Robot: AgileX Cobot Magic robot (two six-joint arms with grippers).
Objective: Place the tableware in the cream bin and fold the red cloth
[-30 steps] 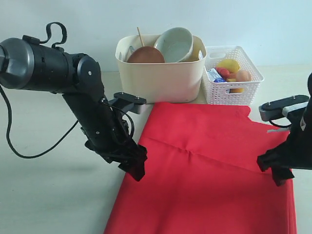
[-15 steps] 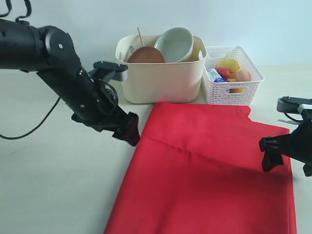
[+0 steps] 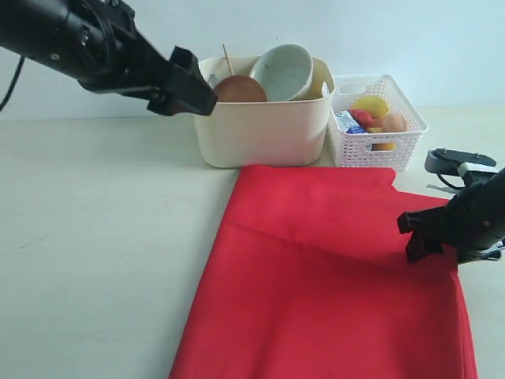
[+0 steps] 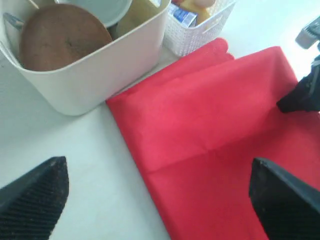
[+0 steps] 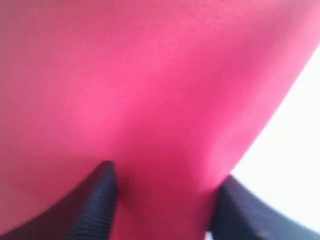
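The red cloth (image 3: 316,276) lies spread on the table in front of the cream bin (image 3: 260,130), with a crease running across it. Inside the bin a pale bowl (image 3: 284,71), a brown plate (image 3: 237,89) and a chopstick (image 3: 227,59) stand up. My left gripper (image 3: 197,91) hangs in the air by the bin's left corner, wide open and empty (image 4: 160,200). My right gripper (image 3: 414,237) is down on the cloth's right edge. Its fingers stand apart with red fabric bulging between them (image 5: 165,200).
A white lattice basket (image 3: 375,122) of foods stands right of the bin, touching the cloth's far corner. Bare table (image 3: 102,237) lies left of the cloth. In the left wrist view the bin (image 4: 100,75), plate (image 4: 60,37) and cloth (image 4: 210,130) show below.
My left arm lifted away from the cloth's left edge and swung up to the bin's left corner. My right gripper shifted slightly inward on the cloth's right edge and its jaws narrowed.
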